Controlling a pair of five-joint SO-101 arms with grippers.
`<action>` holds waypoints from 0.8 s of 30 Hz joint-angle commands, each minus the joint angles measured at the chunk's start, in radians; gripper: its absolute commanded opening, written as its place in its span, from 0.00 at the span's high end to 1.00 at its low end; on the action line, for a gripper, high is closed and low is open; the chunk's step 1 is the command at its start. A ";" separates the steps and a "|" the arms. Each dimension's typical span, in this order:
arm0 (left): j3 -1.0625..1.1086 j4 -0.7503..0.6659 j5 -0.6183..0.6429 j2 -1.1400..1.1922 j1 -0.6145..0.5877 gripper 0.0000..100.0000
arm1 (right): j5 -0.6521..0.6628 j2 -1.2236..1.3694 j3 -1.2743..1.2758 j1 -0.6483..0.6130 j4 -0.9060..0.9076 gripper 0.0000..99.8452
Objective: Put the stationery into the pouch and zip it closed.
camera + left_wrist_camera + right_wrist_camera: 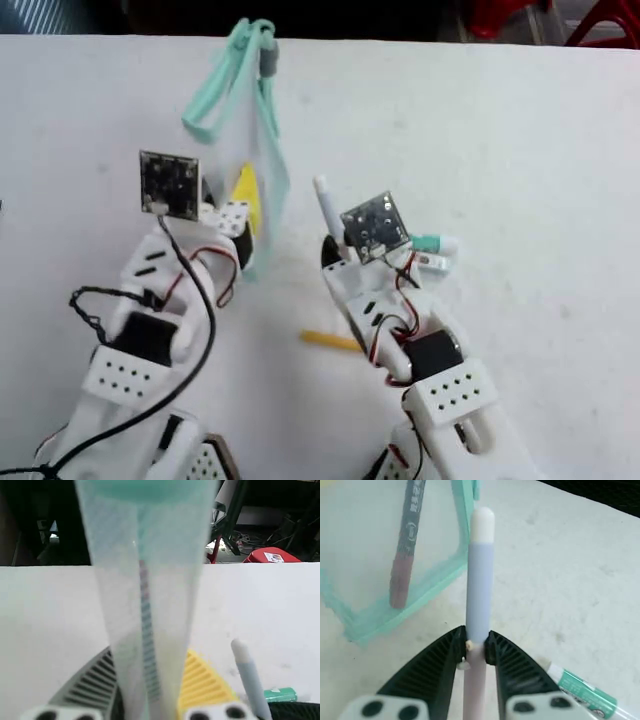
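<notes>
1 pouch [150,540]. 2 pens: a dark pen [404,550] and a pale blue pen [480,580]. 1 green-and-white tube [582,692]. 1 yellow stick [328,340]. 1 small white block. Stationery total: 5 pieces. 2 grippers: left gripper [150,655], right gripper [476,632].

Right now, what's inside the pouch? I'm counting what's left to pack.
Through the wall of the pouch, one dark pen stands inside. The left fingers cover part of it, so anything small there is hidden.
</notes>
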 commanded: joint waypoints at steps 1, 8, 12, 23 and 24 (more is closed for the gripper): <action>0.087 -0.138 0.009 -0.001 0.018 0.98 | -0.002 -0.016 -0.005 0.012 -0.024 0.98; 0.169 -0.135 -0.078 0.001 0.105 0.98 | -0.002 -0.016 -0.005 0.012 -0.021 0.98; 0.176 -0.071 -0.078 -0.002 0.096 0.98 | -0.002 -0.016 -0.005 0.012 -0.021 0.98; 0.161 0.098 -0.077 -0.007 0.094 0.91 | -0.002 -0.016 -0.005 0.013 -0.019 0.98; 0.147 0.133 -0.077 -0.007 0.088 0.89 | -0.002 -0.016 -0.005 0.013 -0.019 0.98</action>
